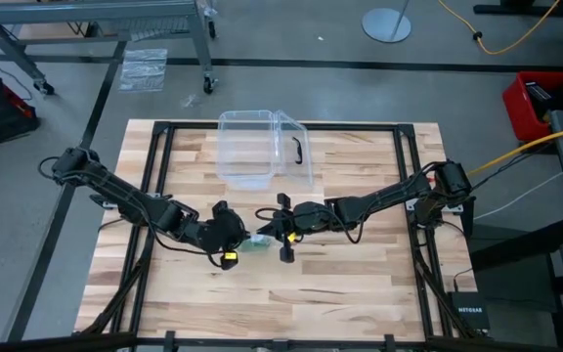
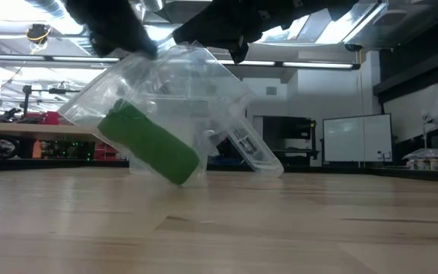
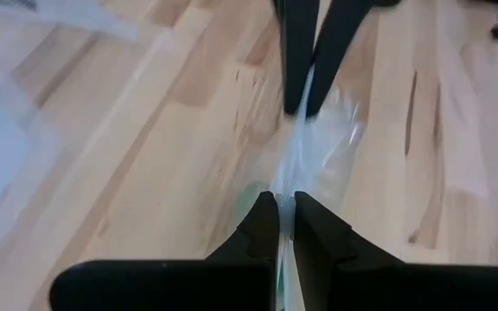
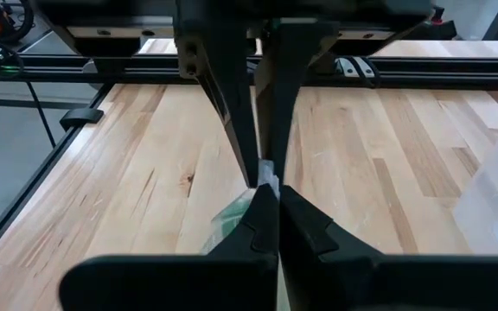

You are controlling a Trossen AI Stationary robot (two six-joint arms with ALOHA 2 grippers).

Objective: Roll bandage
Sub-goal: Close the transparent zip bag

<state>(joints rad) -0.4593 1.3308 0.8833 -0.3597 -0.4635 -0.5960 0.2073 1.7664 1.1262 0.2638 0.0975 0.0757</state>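
The bandage [image 2: 147,143] is a stubby green roll, tilted, inside a crinkly clear plastic wrapper [image 2: 196,91] that hangs over the middle of the table. Both grippers meet at the wrapper's top. My left gripper [image 3: 285,207] comes from the table's left and my right gripper [image 4: 277,200] from the right, and both are shut on the plastic. From above, only a bit of green [image 1: 255,246] shows under the two grippers. In the low view the wrapper's lowest corner [image 2: 181,183] hangs close over the tabletop; whether it touches I cannot tell. My left gripper pinches a thin upper edge of the clear wrapper [image 3: 288,177] between its two fingers, slanting down from the table's left. The plastic runs drawn out from it to the other gripper's fingers [image 3: 301,86]. The bandage hangs in the wrapper below the hold. My right gripper pinches the wrapper's upper edge [image 4: 269,177] between its two fingers, slanting down from the table's right, tip to tip with the left gripper's fingers [image 4: 236,130]. The wrapper with the green roll [image 4: 229,220] hangs below and to one side of the fingers.
A clear plastic box [image 1: 262,147] with a black handle [image 1: 298,149] stands open at the table's far middle, just behind the grippers. Bare wooden tabletop [image 1: 360,293] lies toward the near edge and on both sides.
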